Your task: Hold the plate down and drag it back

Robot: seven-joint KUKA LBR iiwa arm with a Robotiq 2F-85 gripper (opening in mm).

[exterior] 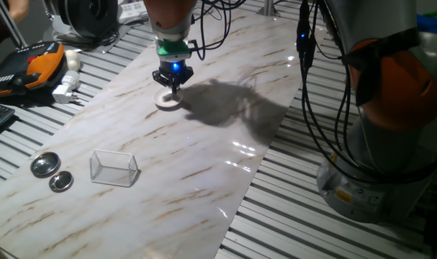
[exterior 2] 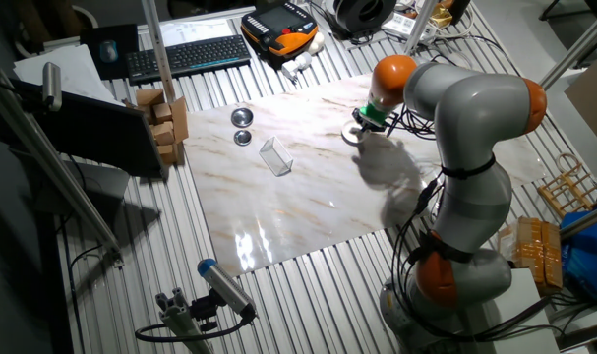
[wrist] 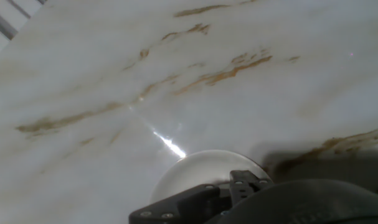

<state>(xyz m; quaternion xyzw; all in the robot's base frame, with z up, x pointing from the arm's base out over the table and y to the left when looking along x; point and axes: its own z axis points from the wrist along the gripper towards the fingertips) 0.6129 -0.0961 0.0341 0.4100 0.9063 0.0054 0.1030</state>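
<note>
Your pincer (exterior: 173,85) sits tip-down on the white plate (exterior: 168,101), well beyond the wire-framed box (exterior: 114,167); fingers seemingly together.

Arm (exterior 2: 475,128): KUKA iiwa, smooth rounded silver-grey segments with orange joint bands; broad grey round base (exterior: 369,183) bearing a small yellow label. Black cables (exterior: 315,108) hang in loops along the body. Wrist: pale grey, ending in a green ring. Gripper (exterior: 173,83): black, compact, with a blue light glowing on its body; hand view shows black finger links with small round screws.
</note>
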